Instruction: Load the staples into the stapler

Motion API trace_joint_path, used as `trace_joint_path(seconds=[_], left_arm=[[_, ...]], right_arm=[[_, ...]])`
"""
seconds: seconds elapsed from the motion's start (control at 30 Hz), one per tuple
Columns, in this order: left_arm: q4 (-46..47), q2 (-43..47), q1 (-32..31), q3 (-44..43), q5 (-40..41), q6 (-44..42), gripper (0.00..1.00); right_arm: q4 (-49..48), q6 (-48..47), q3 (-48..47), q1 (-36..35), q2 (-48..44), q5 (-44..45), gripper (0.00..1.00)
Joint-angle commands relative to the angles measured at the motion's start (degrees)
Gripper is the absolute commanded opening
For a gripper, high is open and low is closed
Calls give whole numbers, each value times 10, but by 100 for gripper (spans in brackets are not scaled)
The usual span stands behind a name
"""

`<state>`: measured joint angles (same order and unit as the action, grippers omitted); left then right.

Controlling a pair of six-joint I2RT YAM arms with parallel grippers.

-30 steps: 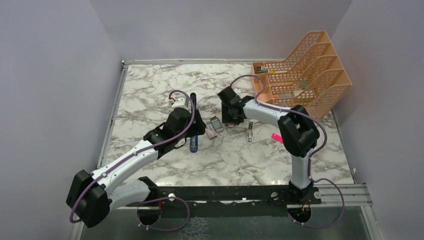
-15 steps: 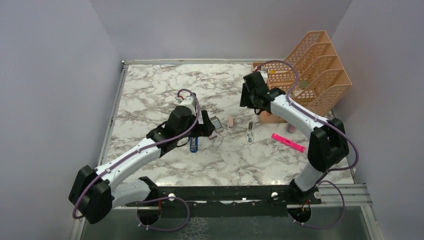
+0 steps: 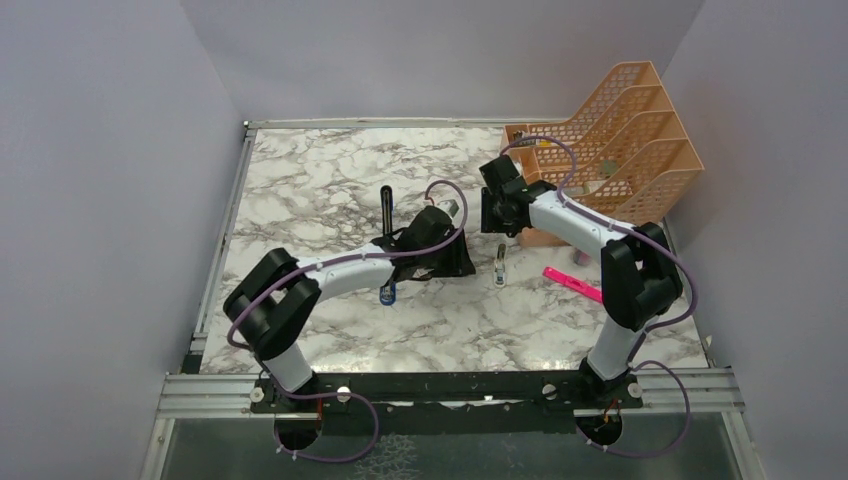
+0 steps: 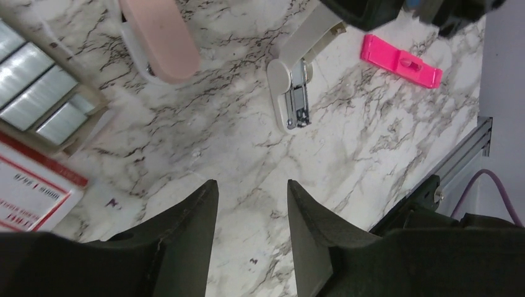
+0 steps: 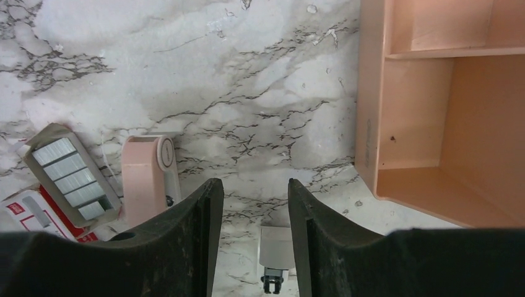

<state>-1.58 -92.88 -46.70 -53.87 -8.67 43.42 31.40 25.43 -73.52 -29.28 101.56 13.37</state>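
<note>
The blue stapler lies left of centre, its black top arm swung out toward the back and its middle hidden under my left arm. The staples show in both wrist views: the grey tray of silvery strips and the red-and-white box. In the top view my left arm covers them. My left gripper hangs open over bare marble just right of the staples. My right gripper is open above the table, farther back.
A salmon-pink block lies beside the tray. A small white stapler-like tool and a flat pink plastic strip lie to the right. An orange file rack stands at the back right.
My left arm has swung right, past the stapler and over the staples. My right arm pulled back toward the rack, then came slightly nearer. Both grippers' jaws have narrowed.
</note>
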Motion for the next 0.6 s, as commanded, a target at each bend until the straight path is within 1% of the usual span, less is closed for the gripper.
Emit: trace_joint_path(seconds=[0.0,0.1,0.23,0.43,0.57], left_arm=[[66,-58,-10,-33,-28,55,45],[100,-92,-12,-35,-47,78,45],[158,-116,-14,-22,-70,99,46],[148,-143,-15,-37,-63,89,47],[149,-157,-19,-45,-61,94,48]], right_arm=[[18,-16,23,-2,-5,-3,47],[17,-18,35,-2,-13,-7,46],[17,-19,45,-2,-23,-20,46],[7,-23,66,-2,-48,-51,46],[10,-24,74,-2,-58,-56,40]])
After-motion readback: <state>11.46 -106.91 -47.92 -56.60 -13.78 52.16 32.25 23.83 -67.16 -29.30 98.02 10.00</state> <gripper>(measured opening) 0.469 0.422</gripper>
